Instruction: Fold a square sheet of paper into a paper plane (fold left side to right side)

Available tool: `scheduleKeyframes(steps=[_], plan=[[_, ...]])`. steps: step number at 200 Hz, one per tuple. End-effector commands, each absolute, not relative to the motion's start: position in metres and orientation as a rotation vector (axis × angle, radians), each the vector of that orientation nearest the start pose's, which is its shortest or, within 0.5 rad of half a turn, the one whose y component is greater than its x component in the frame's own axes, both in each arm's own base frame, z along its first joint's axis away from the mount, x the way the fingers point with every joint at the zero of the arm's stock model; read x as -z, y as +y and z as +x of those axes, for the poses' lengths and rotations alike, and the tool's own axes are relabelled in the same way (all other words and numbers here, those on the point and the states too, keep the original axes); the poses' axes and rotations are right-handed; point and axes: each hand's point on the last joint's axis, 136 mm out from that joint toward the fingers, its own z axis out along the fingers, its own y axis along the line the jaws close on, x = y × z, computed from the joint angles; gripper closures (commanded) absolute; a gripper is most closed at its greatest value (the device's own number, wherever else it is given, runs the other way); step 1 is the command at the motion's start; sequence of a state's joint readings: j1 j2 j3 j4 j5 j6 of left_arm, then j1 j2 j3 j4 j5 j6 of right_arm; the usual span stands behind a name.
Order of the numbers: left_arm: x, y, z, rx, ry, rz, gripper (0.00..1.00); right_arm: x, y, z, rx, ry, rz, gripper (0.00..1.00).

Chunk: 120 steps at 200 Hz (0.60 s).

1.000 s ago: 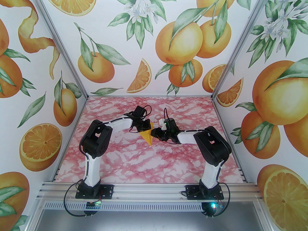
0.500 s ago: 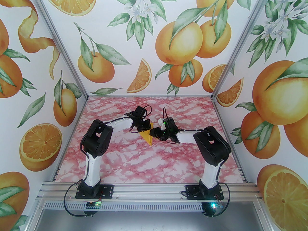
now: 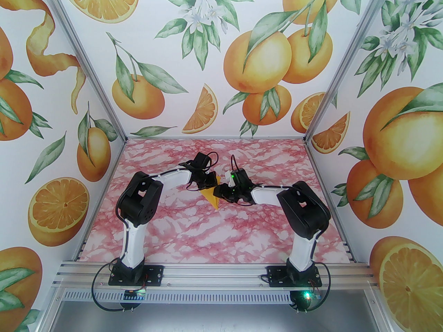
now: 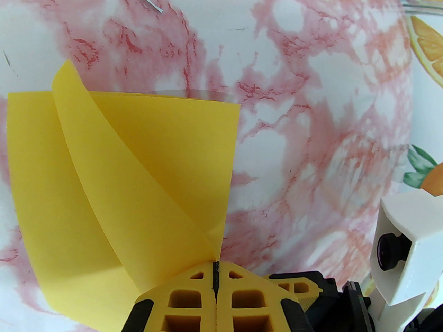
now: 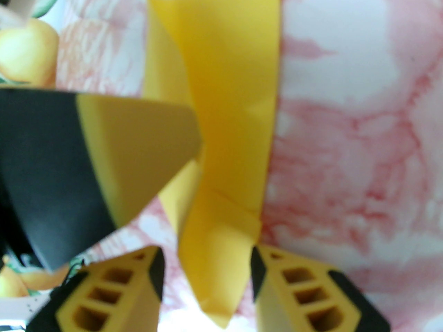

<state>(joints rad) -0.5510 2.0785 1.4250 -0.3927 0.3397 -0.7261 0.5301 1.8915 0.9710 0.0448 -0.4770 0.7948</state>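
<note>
pink-and-white marbled table (image 3: 193, 233), with orange-fruit prints on the walls (image 3: 256, 64) around it. the sheet of paper (image 3: 211, 200) is near the table's middle, between the two wrists. from above only a small yellow wedge of it shows, and the grippers cover the rest. in the left wrist view the sheet (image 4: 121, 171) is partly folded: one flap curls up off a flatter layer. both layers run down into the left gripper (image 4: 216, 271), whose fingers are pressed together on the paper's corner. the sheet's lower left is cut off there by a finger and the picture's edge. whether the far edge rests on the table is hard to tell. the right wrist view is blurred. there the paper (image 5: 228, 116) shows as a long strip, its narrow end lying between the fingers of the right gripper (image 5: 207, 258), which stand apart. whether either finger touches the paper i cannot tell. the left gripper's dark-and-yellow finger juts in from the left and hides part of the strip.
</note>
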Motion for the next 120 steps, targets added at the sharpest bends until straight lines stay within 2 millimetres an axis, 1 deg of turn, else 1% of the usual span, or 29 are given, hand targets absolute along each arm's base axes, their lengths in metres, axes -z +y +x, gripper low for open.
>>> scheduleKeyframes(steps=[1, 42, 74, 92, 120], plan=[[-0.048, -0.316, 0.400, 0.850, 2.774, -0.101, 1.00, -0.014, 0.282, 0.341, -0.967, 2.739, 0.135, 0.51], [-0.048, -0.317, 0.400, 0.856, 2.773, -0.099, 0.99, -0.013, 0.285, 0.340, -0.934, 2.755, 0.123, 0.50], [-0.049, -0.316, 0.400, 0.856, 2.771, -0.097, 0.97, -0.008, 0.287, 0.339, -0.928, 2.767, 0.125, 0.54], [-0.049, -0.316, 0.400, 0.859, 2.770, -0.096, 0.97, -0.008, 0.288, 0.340, -0.931, 2.765, 0.128, 0.54], [-0.049, -0.317, 0.400, 0.864, 2.769, -0.098, 0.97, -0.012, 0.295, 0.341, -0.959, 2.755, 0.109, 0.54]])
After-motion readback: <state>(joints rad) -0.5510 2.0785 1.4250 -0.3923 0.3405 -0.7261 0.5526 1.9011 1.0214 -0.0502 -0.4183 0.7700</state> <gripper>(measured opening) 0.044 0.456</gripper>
